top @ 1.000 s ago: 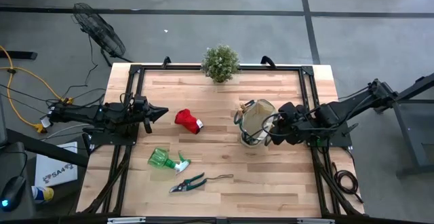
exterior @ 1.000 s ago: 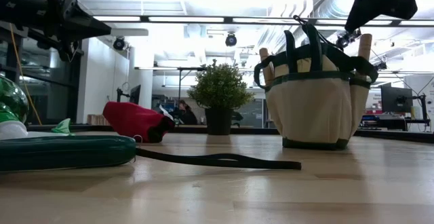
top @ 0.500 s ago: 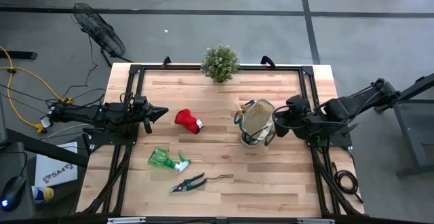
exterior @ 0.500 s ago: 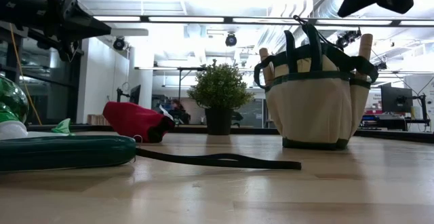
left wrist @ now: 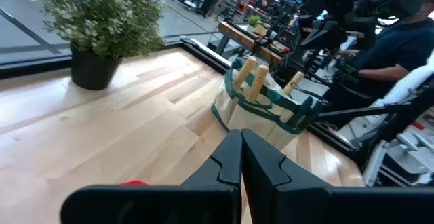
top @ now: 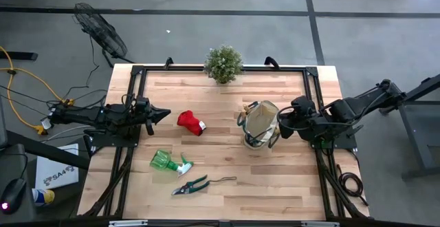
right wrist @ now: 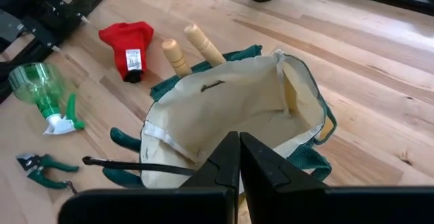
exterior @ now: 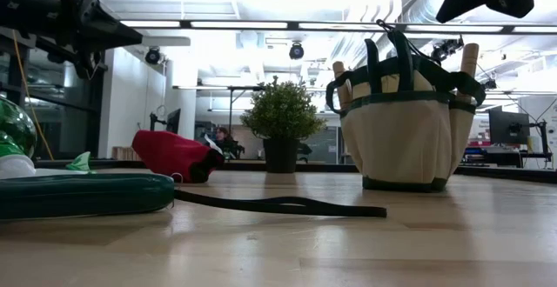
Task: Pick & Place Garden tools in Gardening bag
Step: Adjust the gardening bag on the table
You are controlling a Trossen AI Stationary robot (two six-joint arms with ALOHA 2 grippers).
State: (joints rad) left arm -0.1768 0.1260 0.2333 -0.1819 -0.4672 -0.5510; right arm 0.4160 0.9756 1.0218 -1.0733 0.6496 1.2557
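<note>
Three wooden handles are seen in the bag (right wrist: 230, 108) pockets; right claw (right wrist: 239, 157) closed empty above it, left claw (left wrist: 241, 157) closed.

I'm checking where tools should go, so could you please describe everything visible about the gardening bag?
The gardening bag is a small round tote of tan fabric with dark green trim and loop handles. It stands upright on the table's right half, mouth open. Wooden handles stick up from its outer pockets. Nothing grips it.
</note>
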